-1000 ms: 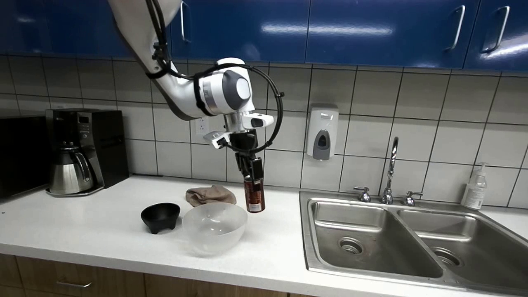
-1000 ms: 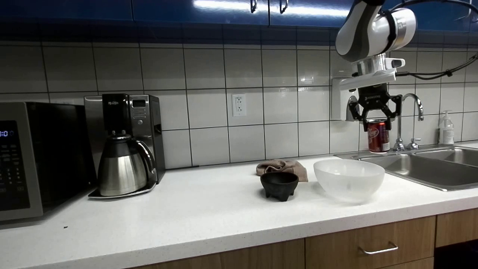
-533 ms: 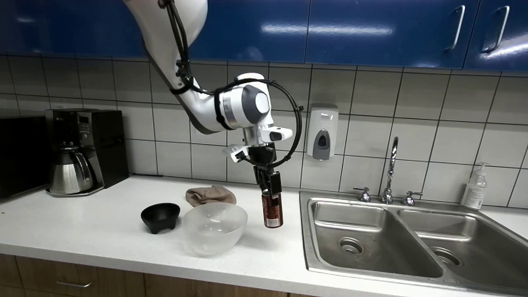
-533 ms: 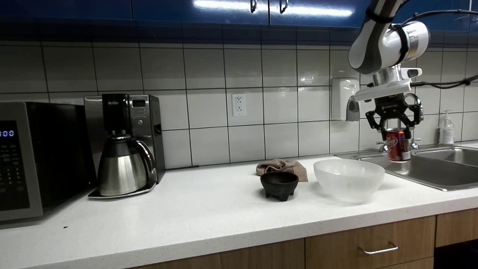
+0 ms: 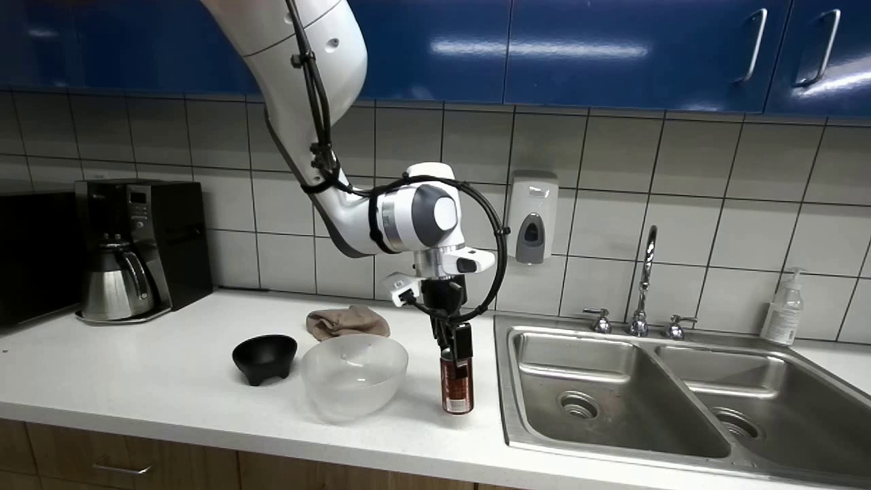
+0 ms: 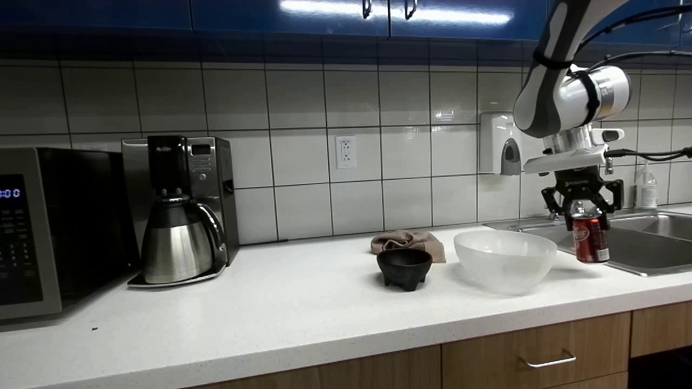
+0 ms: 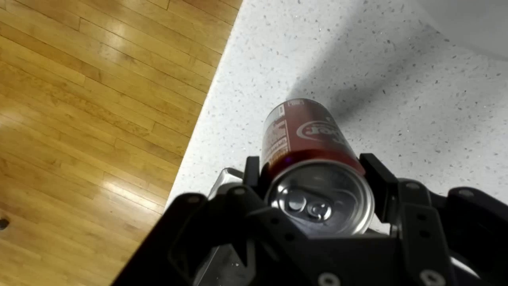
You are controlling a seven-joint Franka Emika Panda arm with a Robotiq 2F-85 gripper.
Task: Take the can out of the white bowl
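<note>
The can (image 5: 456, 391), red with a silver top, is upright between the fingers of my gripper (image 6: 588, 226). The gripper is shut on the can's upper part. Both are over the counter between the white bowl (image 5: 354, 381) and the sink. The can's bottom is close to the counter; I cannot tell if it touches. In the wrist view the can (image 7: 313, 135) shows its lid between both finger pads (image 7: 252, 171). The white bowl (image 6: 505, 265) stands beside the can and nothing shows inside it. Only the bowl's edge (image 7: 476, 24) shows in the wrist view.
The steel sink (image 5: 507, 381) lies just beside the can. A black bowl (image 5: 265, 357) and a brown cloth (image 5: 348, 321) are past the white bowl. The counter's front edge (image 6: 486, 319) is near. A coffee maker (image 6: 178, 216) and microwave (image 6: 70, 227) stand farther off.
My gripper, shut on the can throughout, has moved away from the bowl toward the sink side and lowered to near the counter. The bowls and cloth have not moved.
</note>
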